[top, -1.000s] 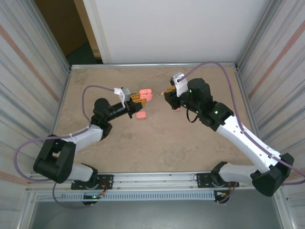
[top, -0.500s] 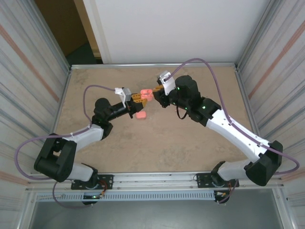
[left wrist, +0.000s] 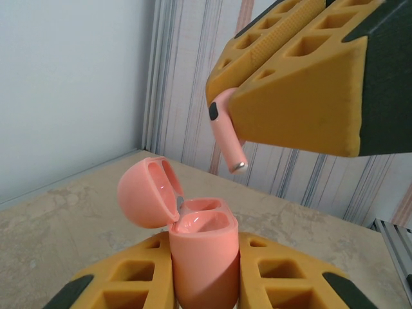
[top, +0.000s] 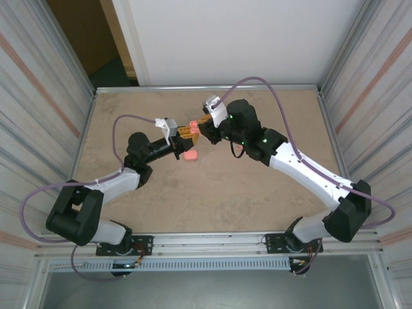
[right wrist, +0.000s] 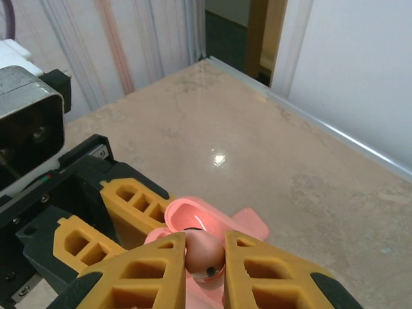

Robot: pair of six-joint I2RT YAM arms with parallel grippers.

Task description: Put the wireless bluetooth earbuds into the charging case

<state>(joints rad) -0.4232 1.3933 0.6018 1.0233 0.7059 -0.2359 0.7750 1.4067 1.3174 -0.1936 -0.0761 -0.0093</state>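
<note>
Left claw (left wrist: 205, 286) is clamped on the charging case (left wrist: 203, 248), which stands upright at lower centre of the left wrist view. Its lid (left wrist: 147, 193) is flipped open to the left and both wells are exposed.

Right claw (right wrist: 205, 270) pinches 1 earbud (left wrist: 226, 138) by the bulb. The stem hangs down and slightly tilted, above and a bit right of the open case, not touching it.

A second pink case (top: 190, 156) lies on the bench (top: 257, 193), just below the 2 claws in the top view.

Handling guess:
- The earbud looks tiny, light, rigid and glossy, so it can likely twist or pop out of the pads.
- Grip on the bulb is right, since it leaves the stem free to enter a well.
- The case is a smooth, hard shell; hold its flat sides low and clear of the hinge.
- The fit looks tight, so the stem should be lined up with the well first.
</note>
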